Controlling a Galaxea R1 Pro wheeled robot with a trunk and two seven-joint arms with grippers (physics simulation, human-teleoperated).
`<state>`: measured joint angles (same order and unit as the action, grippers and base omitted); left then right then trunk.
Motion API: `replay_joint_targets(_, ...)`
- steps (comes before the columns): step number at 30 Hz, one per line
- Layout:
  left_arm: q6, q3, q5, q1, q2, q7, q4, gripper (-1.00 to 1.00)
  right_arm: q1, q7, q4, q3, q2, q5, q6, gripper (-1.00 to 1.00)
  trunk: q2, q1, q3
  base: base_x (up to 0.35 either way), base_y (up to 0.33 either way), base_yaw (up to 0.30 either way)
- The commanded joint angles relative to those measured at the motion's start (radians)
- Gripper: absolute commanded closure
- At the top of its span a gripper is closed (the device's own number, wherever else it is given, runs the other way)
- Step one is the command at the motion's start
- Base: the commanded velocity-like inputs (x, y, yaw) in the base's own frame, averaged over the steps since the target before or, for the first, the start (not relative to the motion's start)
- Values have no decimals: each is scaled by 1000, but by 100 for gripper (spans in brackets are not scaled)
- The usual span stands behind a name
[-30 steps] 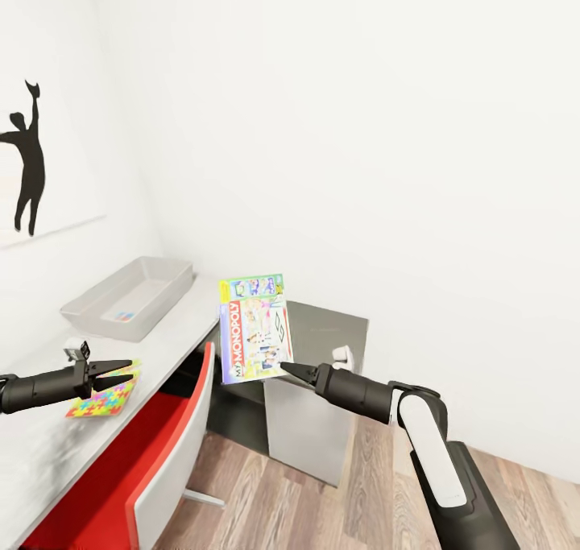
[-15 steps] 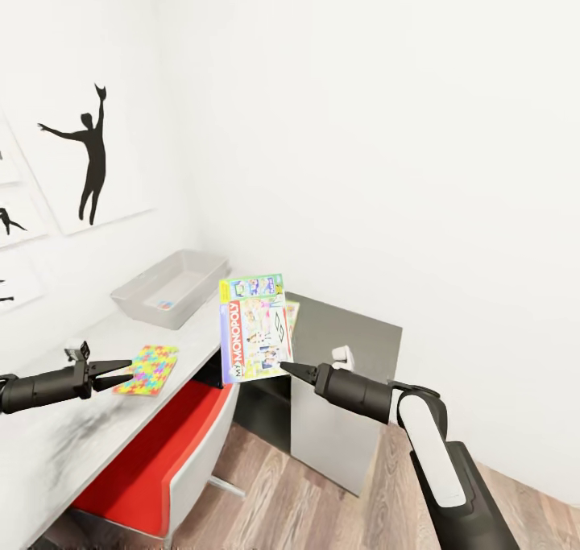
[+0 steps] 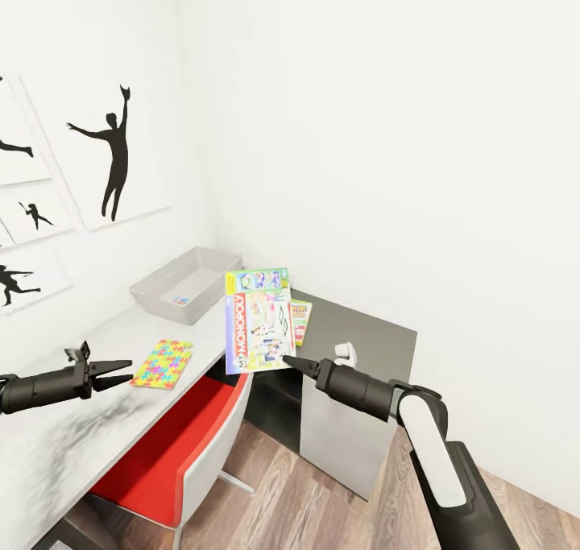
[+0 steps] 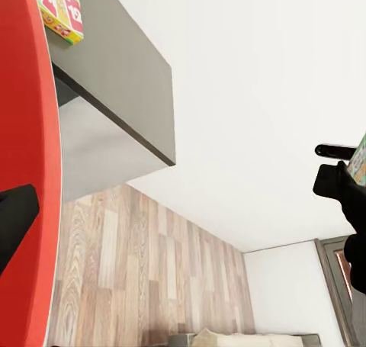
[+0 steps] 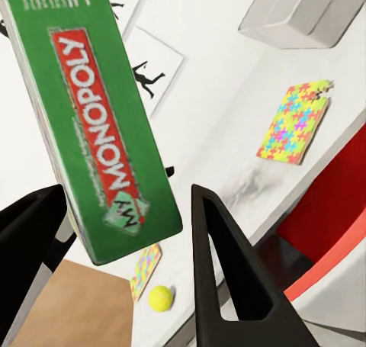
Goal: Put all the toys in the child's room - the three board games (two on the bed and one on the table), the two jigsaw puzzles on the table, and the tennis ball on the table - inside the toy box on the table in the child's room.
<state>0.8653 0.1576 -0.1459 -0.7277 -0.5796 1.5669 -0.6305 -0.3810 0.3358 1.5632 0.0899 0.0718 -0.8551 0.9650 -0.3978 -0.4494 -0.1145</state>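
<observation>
The right gripper (image 3: 287,362) is clenched on the lower corner of the Monopoly board game (image 3: 259,319), and the box stands almost upright in the air with its long axis near vertical, just beside the front edge of the tabletop (image 3: 97,421). In the right wrist view the same box (image 5: 95,126) shows its green side between the two dark fingers (image 5: 229,263). The left gripper (image 3: 121,372) hovers over the near part of the tabletop with its jaws a little apart and nothing between them (it carries no toy). Just beyond it a jigsaw puzzle (image 3: 162,363) lies flat on the tabletop, so I judge the left arm is the nearer one for that piece. Below the held box the red-and-white chair (image 3: 173,453) is pushed against the desk. Behind the box, a yellow-green board game (image 3: 300,322) lies on the lower dark grey side unit (image 3: 370,345). Farther, to the left and forward of the right gripper, the toy box (image 3: 161,288) sits at the far end of the tabletop near the wall, with one small blue item inside it (too small to name). The coming move, as I judge it, is to carry the Monopoly box left and away toward this tray and to lay its long axis flat. A tennis ball (image 5: 160,297) also shows in the right wrist view.
</observation>
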Motion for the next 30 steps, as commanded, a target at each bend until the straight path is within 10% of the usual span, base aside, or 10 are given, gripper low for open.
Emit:
replay_joint_targets(1,11,0,0,-1,0,4,0,-100,-1,8,0,-2,0,7,3,100,-2,-1,-2,0,0,0)
replay_joint_targets(30,6,0,-1,-1,0,4,2,-100,-1,2,0,3,1,7,1,100,-2,-1,-2,171,-80,246)
